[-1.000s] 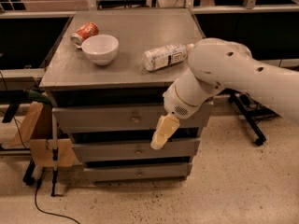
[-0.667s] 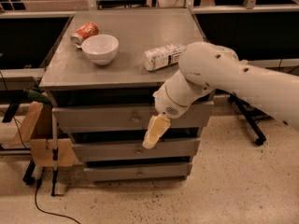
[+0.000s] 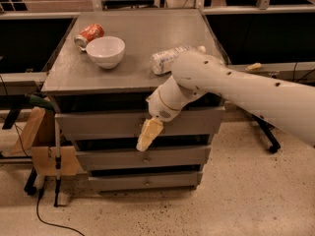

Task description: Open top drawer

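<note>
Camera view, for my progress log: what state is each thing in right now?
top drawer: looks shut
middle drawer: looks shut
bottom drawer: looks shut
red can: lying on its side on the cabinet top
white bowl: upright
plastic bottle: lying on its side
claw: pointing down in front of the top drawer's face

Gripper (image 3: 149, 135) before top drawer (image 3: 98, 125)

Warm, moderate light from overhead. The cabinet top (image 3: 147, 43) shows a soft sheen at upper centre, with dark shadow bands beneath it. The gripper (image 3: 149, 135), frame centre at the top drawer (image 3: 98, 126) lower edge, is evenly lit.
</note>
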You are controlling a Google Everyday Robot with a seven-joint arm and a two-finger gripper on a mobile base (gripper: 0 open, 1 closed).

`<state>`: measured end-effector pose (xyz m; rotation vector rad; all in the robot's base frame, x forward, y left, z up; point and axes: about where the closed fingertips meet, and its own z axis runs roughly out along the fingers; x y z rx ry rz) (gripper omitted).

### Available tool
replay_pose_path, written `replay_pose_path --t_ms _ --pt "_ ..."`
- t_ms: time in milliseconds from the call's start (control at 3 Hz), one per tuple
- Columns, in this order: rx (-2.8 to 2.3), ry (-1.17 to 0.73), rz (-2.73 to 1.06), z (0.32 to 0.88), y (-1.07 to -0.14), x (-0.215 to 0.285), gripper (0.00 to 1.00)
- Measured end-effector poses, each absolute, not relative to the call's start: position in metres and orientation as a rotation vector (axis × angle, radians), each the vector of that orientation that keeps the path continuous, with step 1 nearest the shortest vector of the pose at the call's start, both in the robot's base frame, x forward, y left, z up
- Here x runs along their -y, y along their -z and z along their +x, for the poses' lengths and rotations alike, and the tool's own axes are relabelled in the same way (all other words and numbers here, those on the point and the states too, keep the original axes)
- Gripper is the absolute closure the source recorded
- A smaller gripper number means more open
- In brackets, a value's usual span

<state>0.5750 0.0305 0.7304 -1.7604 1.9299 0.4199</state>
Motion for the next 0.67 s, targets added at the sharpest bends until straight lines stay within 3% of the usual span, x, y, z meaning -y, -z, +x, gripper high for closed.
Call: replay_pose_path --t_ms 667 --pt "-1.995 -0.490 -1.693 0.617 -0.685 -0.031 0.00"
